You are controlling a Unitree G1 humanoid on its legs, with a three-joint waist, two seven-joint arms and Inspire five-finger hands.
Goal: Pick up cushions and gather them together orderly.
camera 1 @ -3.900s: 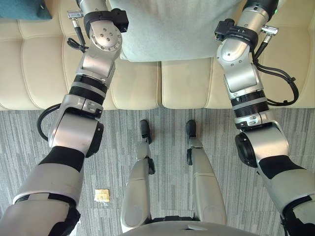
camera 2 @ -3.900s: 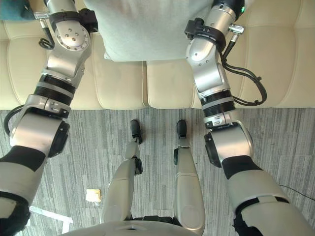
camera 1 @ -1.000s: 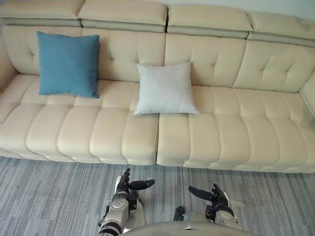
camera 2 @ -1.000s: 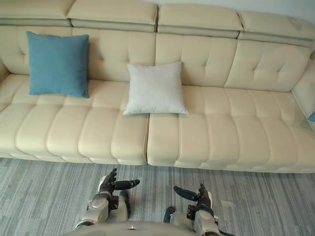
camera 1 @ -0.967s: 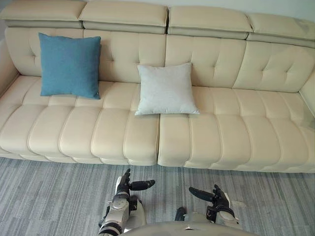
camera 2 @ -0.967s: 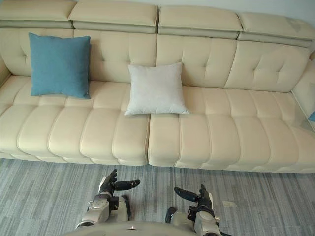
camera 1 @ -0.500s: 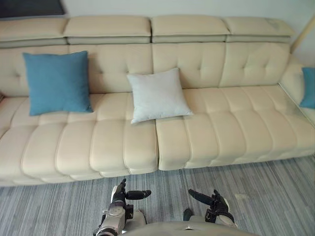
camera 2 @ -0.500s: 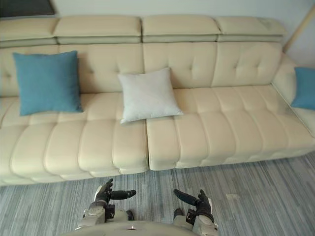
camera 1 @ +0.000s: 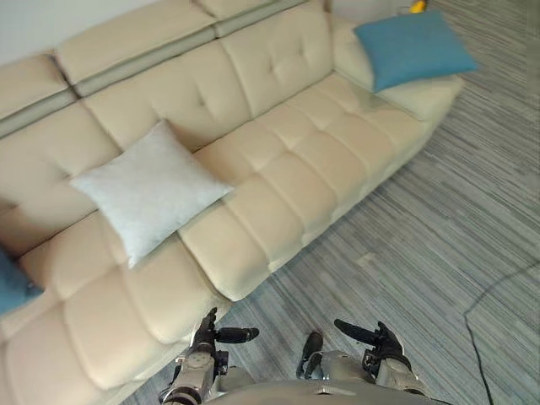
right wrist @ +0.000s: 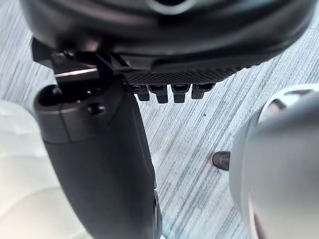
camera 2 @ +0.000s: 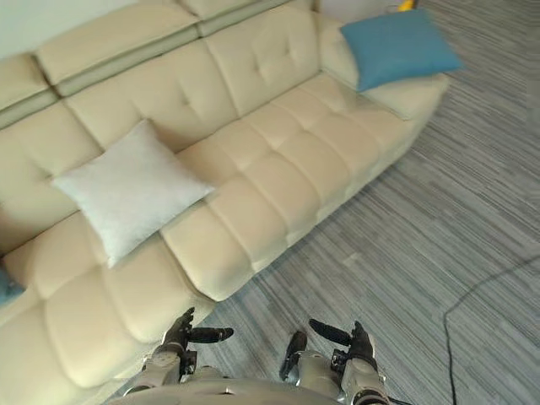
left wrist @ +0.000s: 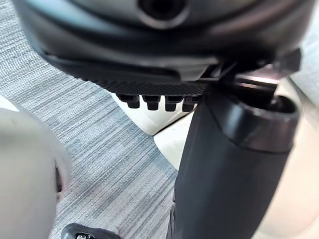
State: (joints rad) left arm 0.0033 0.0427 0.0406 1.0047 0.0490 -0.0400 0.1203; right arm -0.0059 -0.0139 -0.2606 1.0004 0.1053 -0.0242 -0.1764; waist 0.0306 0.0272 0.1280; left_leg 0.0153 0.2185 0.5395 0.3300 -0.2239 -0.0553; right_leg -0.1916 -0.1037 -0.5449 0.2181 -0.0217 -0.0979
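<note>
Low over carpet (camera 1: 439, 211), left hand (camera 1: 205, 341), right hand (camera 1: 385, 342) hang empty; fingers straight, thumbs out.

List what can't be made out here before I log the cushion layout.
- Both eye views' left edge cuts off all but a corner of the left blue cushion.
- The yellow object beyond the far blue cushion is cut by the top edge and too small to identify.
- The pale scrap on the carpet is too small to name.
</note>
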